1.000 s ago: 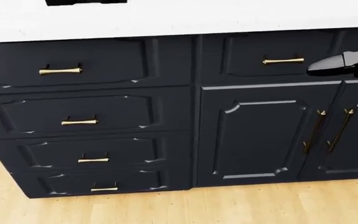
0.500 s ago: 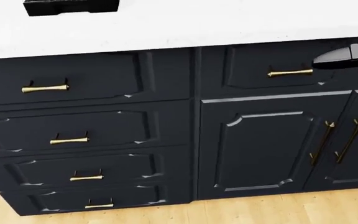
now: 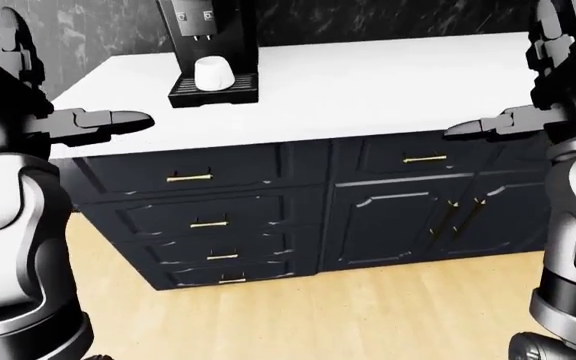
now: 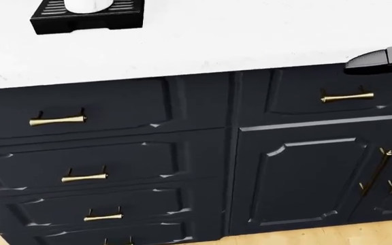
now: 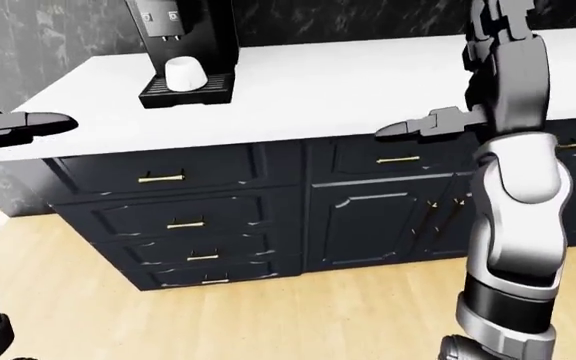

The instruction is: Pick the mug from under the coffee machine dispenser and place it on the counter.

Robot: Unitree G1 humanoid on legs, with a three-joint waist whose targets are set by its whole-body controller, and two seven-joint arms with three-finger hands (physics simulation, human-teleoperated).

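Observation:
A white mug [image 3: 213,73] stands on the black drip tray [image 3: 213,91] under the dispenser of a black coffee machine [image 3: 208,26], at the upper left of the left-eye view on the white counter [image 3: 388,82]. The head view shows only the tray [image 4: 87,19] and the mug's base [image 4: 87,5] at its top edge. My left hand [image 3: 140,120] is open and empty, below and left of the tray, by the counter's near edge. My right hand [image 3: 456,131] is open and empty, far right of the mug, over the counter's edge.
Dark navy cabinets with brass handles run under the counter: a stack of drawers [image 4: 80,178] on the left, doors [image 4: 305,178] on the right. A dark marbled wall [image 3: 368,19] rises behind the counter. A light wood floor [image 3: 348,315] lies below.
The head camera has moved: counter and cabinets slide down in the picture, and the drip tray with the mug's base comes into view at the top. The right hand stays at the right edge.

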